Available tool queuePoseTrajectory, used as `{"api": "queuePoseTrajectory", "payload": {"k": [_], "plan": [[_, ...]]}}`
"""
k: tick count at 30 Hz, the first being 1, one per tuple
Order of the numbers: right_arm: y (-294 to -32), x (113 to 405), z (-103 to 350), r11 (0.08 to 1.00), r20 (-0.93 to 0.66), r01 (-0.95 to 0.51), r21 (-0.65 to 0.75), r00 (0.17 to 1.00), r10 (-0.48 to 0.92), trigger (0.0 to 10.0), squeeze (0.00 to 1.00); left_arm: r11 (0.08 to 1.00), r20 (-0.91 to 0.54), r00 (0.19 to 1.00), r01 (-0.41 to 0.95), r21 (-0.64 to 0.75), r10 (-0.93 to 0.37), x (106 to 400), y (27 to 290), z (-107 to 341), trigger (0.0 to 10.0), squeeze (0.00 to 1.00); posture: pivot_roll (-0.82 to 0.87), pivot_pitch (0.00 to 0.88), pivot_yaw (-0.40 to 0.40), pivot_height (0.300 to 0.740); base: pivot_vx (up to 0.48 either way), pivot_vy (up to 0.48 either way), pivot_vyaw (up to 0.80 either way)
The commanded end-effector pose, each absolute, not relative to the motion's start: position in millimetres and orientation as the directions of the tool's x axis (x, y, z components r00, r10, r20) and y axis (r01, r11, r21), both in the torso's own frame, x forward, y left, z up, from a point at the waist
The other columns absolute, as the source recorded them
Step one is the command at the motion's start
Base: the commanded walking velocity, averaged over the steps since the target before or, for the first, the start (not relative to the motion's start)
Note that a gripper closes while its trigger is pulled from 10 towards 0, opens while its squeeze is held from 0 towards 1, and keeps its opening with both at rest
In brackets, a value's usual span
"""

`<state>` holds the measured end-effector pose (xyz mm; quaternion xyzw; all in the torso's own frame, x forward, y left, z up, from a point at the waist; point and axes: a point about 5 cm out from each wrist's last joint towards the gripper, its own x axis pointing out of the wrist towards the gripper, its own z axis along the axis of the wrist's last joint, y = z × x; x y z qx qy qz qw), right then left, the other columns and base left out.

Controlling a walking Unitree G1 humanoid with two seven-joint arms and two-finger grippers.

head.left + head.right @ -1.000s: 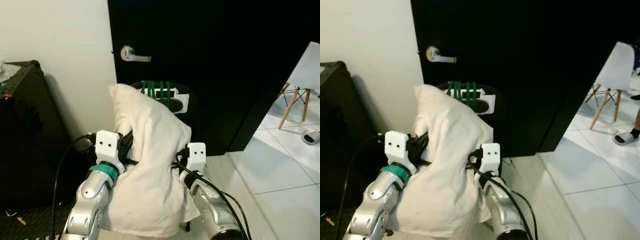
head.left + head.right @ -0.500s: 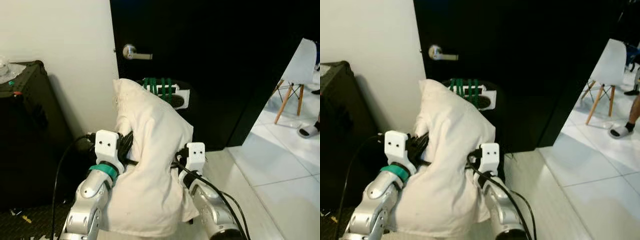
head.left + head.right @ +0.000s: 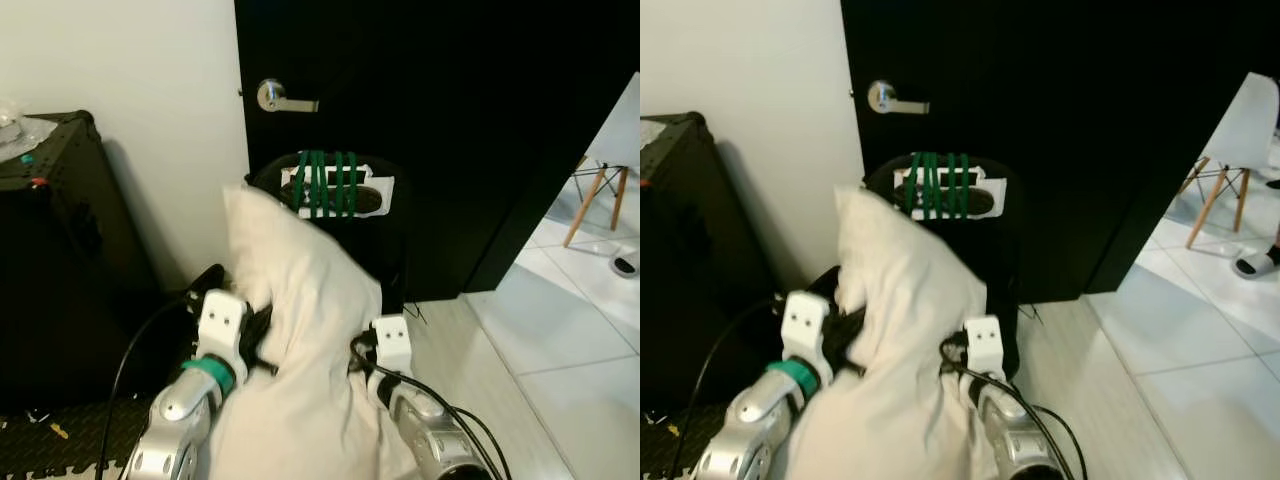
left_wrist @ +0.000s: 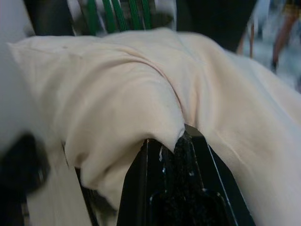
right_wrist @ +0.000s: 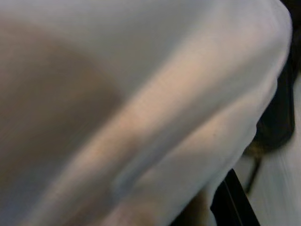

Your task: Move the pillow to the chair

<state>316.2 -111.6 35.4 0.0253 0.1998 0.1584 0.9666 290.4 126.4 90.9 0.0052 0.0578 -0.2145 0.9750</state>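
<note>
far left, a boxy black case [image 3: 60, 250]. left gripper [image 4: 176, 150] pinches a fold of the soft, creased cream pillow [image 3: 305, 340], held between both arms before a black chair [image 3: 385, 240] with green straps [image 3: 325, 183]. right gripper [image 3: 375, 345] presses the pillow's right side; its grasp cannot be told. far right, smooth white tiles [image 3: 560, 350].

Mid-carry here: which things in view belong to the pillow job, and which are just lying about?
Job:
pillow, pressed between both arms
left gripper
right gripper
black chair with green straps, straight ahead

Lying about:
black case
door handle
white chair
slipper
</note>
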Motion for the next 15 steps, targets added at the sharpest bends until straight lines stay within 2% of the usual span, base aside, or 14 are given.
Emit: {"api": "queuePoseTrajectory", "payload": {"k": [1, 2, 4, 7, 13, 15], "plan": [[-108.3, 309.8, 25.6, 0.945, -0.425, -0.314, 0.095, 0.845, 0.324, 10.0, 0.0, 0.879, -0.169, 0.865, 0.477, -0.012, -0.472, 282.3, 121.6, 76.9, 10.0, 0.0, 0.04, 0.011, 0.034, 0.74, 0.0, 0.0, 0.0], [-108.3, 309.8, 25.6, 0.945, -0.425, -0.314, 0.095, 0.845, 0.324, 10.0, 0.0, 0.879, -0.169, 0.865, 0.477, -0.012, -0.472, 282.3, 121.6, 76.9, 10.0, 0.0, 0.04, 0.011, 0.034, 0.74, 0.0, 0.0, 0.0], [-116.7, 294.7, 4.5, 0.948, -0.519, -0.312, 0.065, 0.801, 0.299, 10.0, 0.0, 0.866, -0.256, 0.833, 0.5, -0.029, -0.49, 270.7, 129.8, 57.5, 10.0, 0.0, 0.04, 0.01, 0.021, 0.74, 0.0, 0.0, 0.0], [-123.1, 290.6, -1.3, 0.954, -0.54, -0.293, 0.063, 0.794, 0.28, 10.0, 0.0, 0.876, -0.244, 0.844, 0.479, -0.055, -0.477, 270.9, 132.9, 58.7, 10.0, 0.0, 0.04, 0.01, 0.021, 0.74, 0.0, 0.0, 0.0], [-128.2, 293.0, -0.8, 0.96, -0.533, -0.274, 0.065, 0.803, 0.265, 10.0, 0.0, 0.895, -0.199, 0.872, 0.437, -0.092, -0.447, 276.6, 131.8, 63.4, 10.0, 0.0, 0.03, 0.004, 0.015, 0.74, 0.0, 0.0, 0.0], [-125.2, 302.9, 10.1, 0.962, -0.468, -0.252, 0.108, 0.841, 0.273, 10.0, 0.0, 0.915, -0.168, 0.899, 0.398, -0.07, -0.404, 284.1, 127.1, 67.0, 10.0, 0.0, 0.03, 0.0, 0.018, 0.74, 0.0, 0.0, 0.0]]}}
